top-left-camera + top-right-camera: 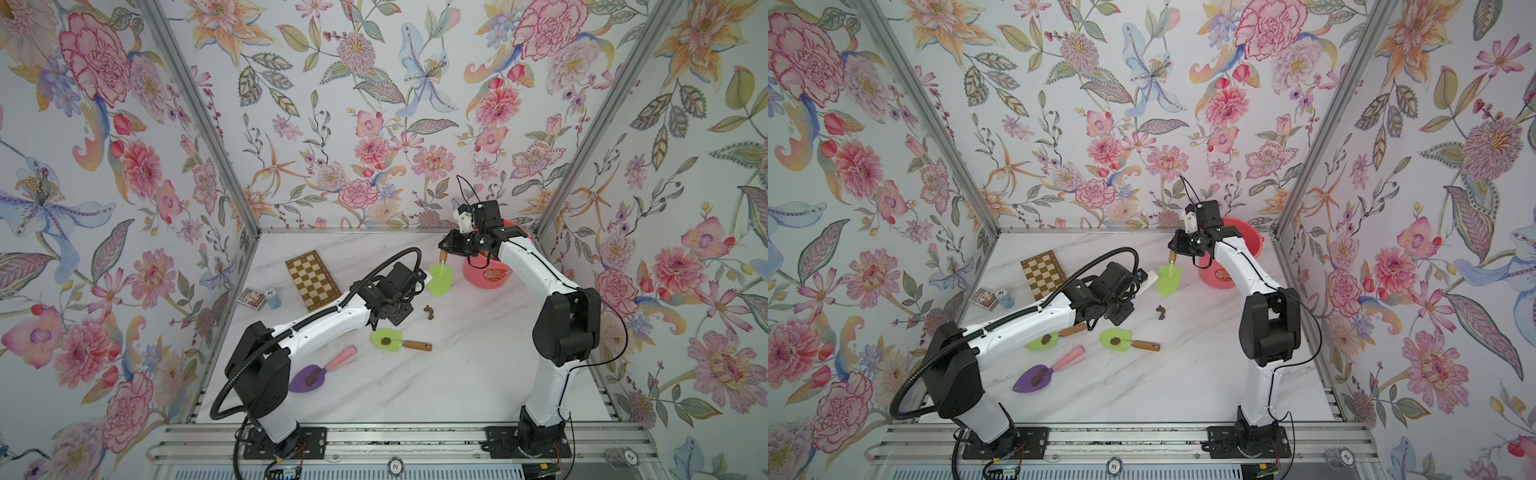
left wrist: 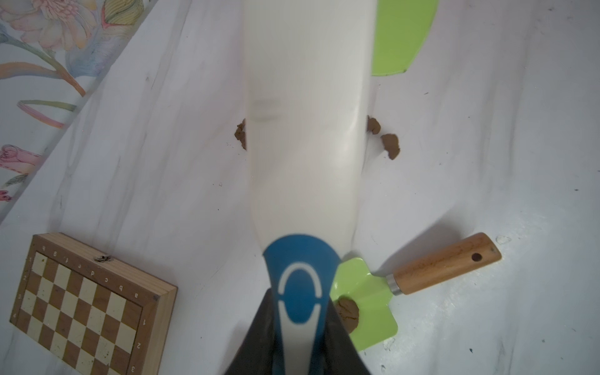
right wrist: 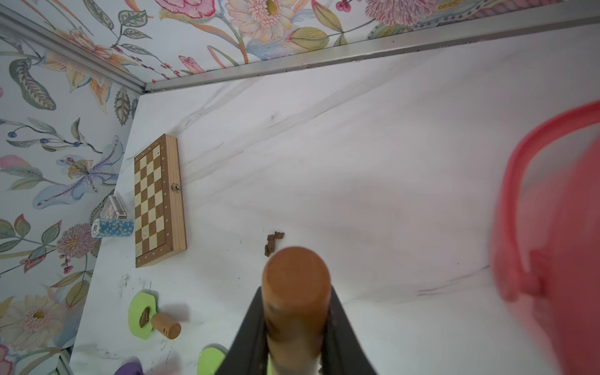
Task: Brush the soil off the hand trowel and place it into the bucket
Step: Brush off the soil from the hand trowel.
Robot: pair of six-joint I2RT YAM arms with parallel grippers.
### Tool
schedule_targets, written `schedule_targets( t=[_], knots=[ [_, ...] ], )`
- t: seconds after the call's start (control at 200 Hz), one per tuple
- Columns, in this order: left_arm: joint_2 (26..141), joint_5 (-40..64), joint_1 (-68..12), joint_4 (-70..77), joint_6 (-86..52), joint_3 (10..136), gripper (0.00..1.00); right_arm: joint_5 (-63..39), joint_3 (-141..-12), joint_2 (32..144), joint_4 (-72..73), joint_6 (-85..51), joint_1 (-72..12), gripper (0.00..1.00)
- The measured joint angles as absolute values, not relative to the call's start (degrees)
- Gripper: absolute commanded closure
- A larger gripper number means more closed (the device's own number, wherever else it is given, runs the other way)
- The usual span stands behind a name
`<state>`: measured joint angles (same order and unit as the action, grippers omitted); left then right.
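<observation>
My right pincer (image 3: 297, 311) is clamped tight on the wooden handle of the hand trowel (image 1: 439, 281). Its green blade hangs straight below the pincer, tip toward the desk (image 1: 478, 374). My left pincer (image 2: 300, 337) is closed just as firmly on the blue grip of the brush (image 2: 305, 130). The brush's white head reaches out ahead of that pincer and sits just beside the hanging blade; whether the bristles touch it I cannot tell.

In both top views the blade shows no lumps, but I judge the brushing is still under way and the carry to the bucket (image 1: 486, 276) has not begun. The bucket stands just beside my right pincer and lower, partly under my right forearm.

Once the brushing is done I should draw the brush clear, lift the blade above the thick rim, swing it over the opening and let go only once the blade is inside.

Below and between my pincers, loose soil (image 1: 442, 316) lies on the desk. Farther back toward my bases lie a second green trowel (image 1: 388, 340) and a purple trowel (image 1: 309, 376), each with a lump on its blade.
</observation>
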<state>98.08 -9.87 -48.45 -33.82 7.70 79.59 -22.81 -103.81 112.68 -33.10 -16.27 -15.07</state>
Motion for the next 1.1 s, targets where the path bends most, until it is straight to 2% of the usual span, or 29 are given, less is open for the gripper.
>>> schedule_targets(
  t=[0.315,0.55,0.881,1.101],
  knots=[
    [105.4,-18.2,-48.9,-31.2,13.1,87.4,1.0,-25.8,-109.4,113.8,-38.0,-12.4,-17.1,0.87],
    [110.0,-19.9,-49.3,-31.4,14.2,88.3,1.0,-24.7,-113.3,115.2,-39.5,-11.7,-17.8,0.88],
    [109.9,-18.7,-51.5,-34.6,13.4,84.3,1.0,-22.3,-119.6,115.9,-39.8,-11.7,-17.6,0.88],
    [104.9,-17.6,-50.5,-38.3,12.9,88.3,1.0,-19.6,-119.9,116.0,-40.9,-10.6,-19.6,0.88]
  ],
)
